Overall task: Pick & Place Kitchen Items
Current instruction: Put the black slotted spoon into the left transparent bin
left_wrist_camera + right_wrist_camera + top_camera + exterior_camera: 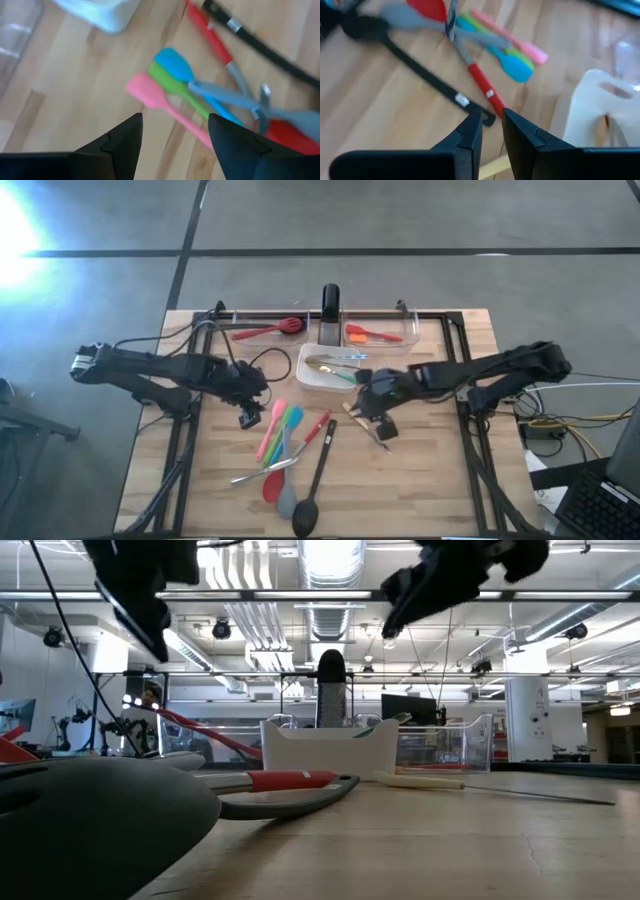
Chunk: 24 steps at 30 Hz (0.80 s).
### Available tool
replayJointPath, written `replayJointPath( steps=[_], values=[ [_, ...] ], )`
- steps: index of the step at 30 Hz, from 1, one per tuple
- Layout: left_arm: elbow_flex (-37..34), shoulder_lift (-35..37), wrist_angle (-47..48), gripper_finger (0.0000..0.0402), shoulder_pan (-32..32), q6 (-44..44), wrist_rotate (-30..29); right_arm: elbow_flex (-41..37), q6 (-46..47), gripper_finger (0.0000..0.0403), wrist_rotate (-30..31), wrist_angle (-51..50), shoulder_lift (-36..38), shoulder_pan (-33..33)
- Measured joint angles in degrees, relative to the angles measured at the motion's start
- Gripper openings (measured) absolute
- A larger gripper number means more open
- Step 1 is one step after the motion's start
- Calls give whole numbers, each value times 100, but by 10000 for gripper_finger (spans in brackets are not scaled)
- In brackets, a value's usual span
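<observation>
Hovering above the tabletop [420, 480], the right hand [378, 423] is showing only a narrow gap between its fingers [465, 140] and is gripping nothing. Just beside it are lying a pale wooden-handled piece [356, 416] and the white square dish [318, 376] with cutlery inside. Waiting partly open and empty, the left hand [250, 417] is hanging near the pink, green and blue silicone spoons [280, 428].
</observation>
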<state>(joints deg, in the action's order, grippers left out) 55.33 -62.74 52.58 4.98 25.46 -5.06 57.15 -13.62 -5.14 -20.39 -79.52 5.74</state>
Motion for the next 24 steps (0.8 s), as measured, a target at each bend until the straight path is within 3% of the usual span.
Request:
replayJointPath(
  steps=[9, 17, 24],
  values=[
    [-638, 0, -13, 229, -1, 359, 3, 949, -490, 134, 6, -151, -1564, 4],
    [-782, 0, -18, 229, 0, 398, 9, 1992, -662, 180, -416, -1209, -2707, 95],
    [-780, 0, -36, 229, -1, 354, 7, 2678, -1170, 198, -390, -1863, -3519, 403]
  ],
)
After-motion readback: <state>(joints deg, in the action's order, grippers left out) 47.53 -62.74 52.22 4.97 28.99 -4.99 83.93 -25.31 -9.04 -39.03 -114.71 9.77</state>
